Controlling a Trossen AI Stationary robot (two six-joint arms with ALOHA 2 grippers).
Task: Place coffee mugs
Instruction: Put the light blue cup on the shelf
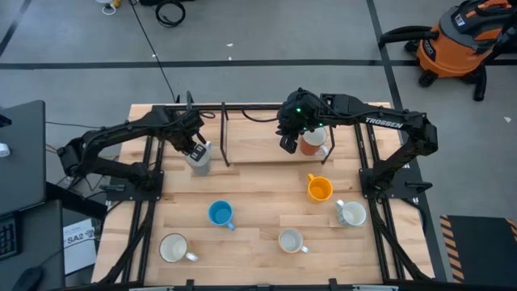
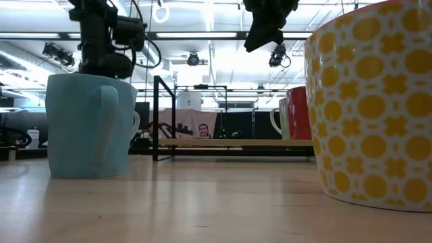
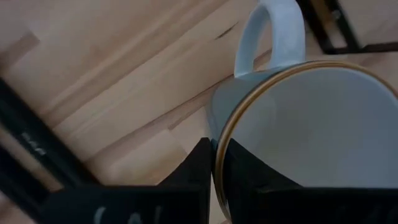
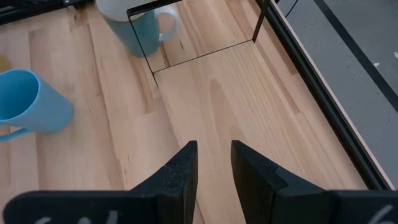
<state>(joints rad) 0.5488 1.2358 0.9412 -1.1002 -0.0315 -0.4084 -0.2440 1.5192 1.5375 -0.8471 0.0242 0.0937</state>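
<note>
The left hand point(image 1: 196, 153) is at the back left of the wooden worktop point(image 1: 258, 198). It is squeezed tight on the rim of a white and teal mug point(image 1: 199, 158). In the left wrist view one dark finger point(image 3: 245, 180) sits inside the mug and the other outside, pinching its gold-edged wall. The mug's handle points away from the hand.

The right hand point(image 1: 288, 143) hangs over the back of the worktop, just beside a reddish-brown mug point(image 1: 313, 142). Its two fingers point(image 4: 180, 177) are a little apart and hold nothing.

The other mugs stand apart from each other on the front half of the worktop: an orange mug point(image 1: 320, 189), a blue mug point(image 1: 220, 213), and three white mugs, one at the front left point(image 1: 174, 247), one at the front middle point(image 1: 290, 240) and one at the right point(image 1: 351, 213). A thin black wire frame point(image 1: 223, 137) stands at the back between the two hands.
</note>
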